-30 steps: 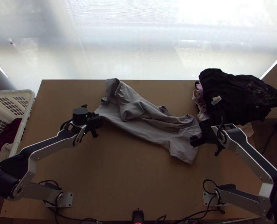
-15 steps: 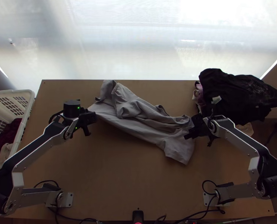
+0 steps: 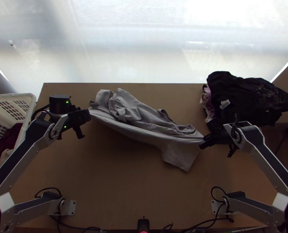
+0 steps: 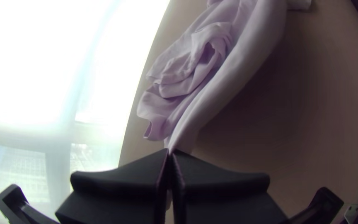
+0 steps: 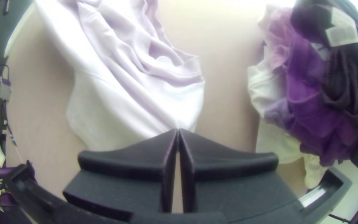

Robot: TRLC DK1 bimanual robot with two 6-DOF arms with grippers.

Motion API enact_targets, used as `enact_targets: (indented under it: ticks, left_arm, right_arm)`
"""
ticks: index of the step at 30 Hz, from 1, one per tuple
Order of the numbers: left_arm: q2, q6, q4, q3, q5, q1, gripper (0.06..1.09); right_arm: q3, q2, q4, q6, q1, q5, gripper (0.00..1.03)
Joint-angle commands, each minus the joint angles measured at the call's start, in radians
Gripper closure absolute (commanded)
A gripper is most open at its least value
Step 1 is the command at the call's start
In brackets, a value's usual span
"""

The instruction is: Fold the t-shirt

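Slanting inward from a bent elbow by the table's (image 3: 124, 194) near left corner, the left arm (image 3: 25, 161) pointed the left gripper (image 3: 89, 113) toward the middle, its fingers pinched together on one end of the grey t-shirt (image 3: 144, 132). The right arm (image 3: 260, 153) leaned in much the same way from the other side, and I could see the right gripper (image 3: 203, 141) clamped by its fingertips on the opposite end. Between them the shirt ran in a long, rumpled band, bunched along the far side, with a flap hanging toward the near edge beside the right gripper. The bits pinched between the fingers were hidden, and I couldn't pick out the collar among those folds, nor tell how much cloth was off the table. Both elbows were partly cut off, and a black garment (image 3: 248, 97) covered part of the purple cloth (image 5: 303, 91).
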Motion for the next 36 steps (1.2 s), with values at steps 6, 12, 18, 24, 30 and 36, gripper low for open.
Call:
enact_targets:
  ticks: [6, 12, 18, 24, 30, 36]
  left_arm:
    - [-0.253, -0.054, -0.257, 0.069, 0.023, 0.037, 1.00]
    - [-0.345, -0.053, -0.319, 0.083, 0.035, 0.051, 1.03]
    - [-0.442, -0.088, -0.401, 0.079, 0.048, 0.028, 1.03]
    - [-0.568, -0.082, -0.526, 0.063, 0.048, 0.028, 1.03]
    - [-0.726, -0.170, -0.515, 0.022, 0.048, 0.029, 1.03]
    - [-0.773, -0.308, -0.506, 0.072, 0.048, 0.037, 1.05]
  right_arm:
    - [0.076, -0.279, -0.247, -0.009, -0.022, -0.080, 1.00]
    - [0.159, -0.384, -0.284, 0.005, 0.010, -0.118, 1.00]
    - [0.203, -0.439, -0.344, 0.009, -0.005, -0.144, 1.00]
    - [0.168, -0.517, -0.418, 0.018, -0.015, -0.167, 1.00]
    - [0.163, -0.586, -0.471, 0.031, -0.033, -0.215, 1.00]
    - [0.220, -0.624, -0.503, 0.060, -0.067, -0.310, 1.00]
